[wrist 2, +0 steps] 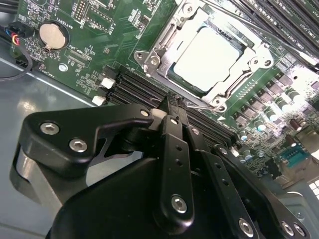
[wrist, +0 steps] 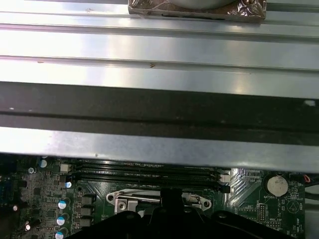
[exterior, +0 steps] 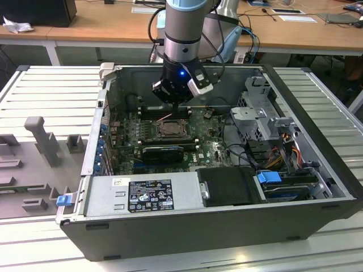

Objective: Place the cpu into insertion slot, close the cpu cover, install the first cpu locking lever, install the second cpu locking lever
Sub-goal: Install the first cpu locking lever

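My gripper (wrist 2: 175, 107) clenched, empty, above memory slots; cpu (wrist 2: 209, 52) seated in insertion slot, cpu cover (wrist 2: 164, 42) closed.

Open room above the cpu cover (wrist 2: 209, 52), memory slots (wrist 2: 144, 92) just beside

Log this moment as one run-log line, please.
pincer: shut, empty, above memory slots | cpu: seated in insertion slot | cpu cover: closed | lever: beside socket
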Robot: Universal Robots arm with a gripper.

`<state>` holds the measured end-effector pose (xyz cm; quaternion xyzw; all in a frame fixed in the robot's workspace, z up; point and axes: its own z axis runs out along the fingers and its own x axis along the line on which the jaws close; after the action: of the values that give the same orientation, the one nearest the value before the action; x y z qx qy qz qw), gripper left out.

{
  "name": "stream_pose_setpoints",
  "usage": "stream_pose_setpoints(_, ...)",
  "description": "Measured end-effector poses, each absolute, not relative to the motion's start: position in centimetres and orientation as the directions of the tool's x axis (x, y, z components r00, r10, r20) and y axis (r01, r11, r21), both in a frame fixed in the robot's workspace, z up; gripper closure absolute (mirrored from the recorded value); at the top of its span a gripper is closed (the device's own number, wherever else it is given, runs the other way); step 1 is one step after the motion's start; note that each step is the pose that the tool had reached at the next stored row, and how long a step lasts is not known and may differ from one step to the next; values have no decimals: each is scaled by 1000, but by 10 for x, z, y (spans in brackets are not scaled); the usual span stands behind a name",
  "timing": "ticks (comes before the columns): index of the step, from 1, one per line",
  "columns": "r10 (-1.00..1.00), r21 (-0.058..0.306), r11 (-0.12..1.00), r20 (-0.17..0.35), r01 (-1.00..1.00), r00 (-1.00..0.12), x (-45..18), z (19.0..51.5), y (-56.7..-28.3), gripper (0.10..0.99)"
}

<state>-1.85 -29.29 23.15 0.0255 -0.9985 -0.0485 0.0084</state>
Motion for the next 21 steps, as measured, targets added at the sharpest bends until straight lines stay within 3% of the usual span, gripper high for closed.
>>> stream_pose_setpoints(21,-48,107,993,9,-47,-999,-21,229,-293,980)
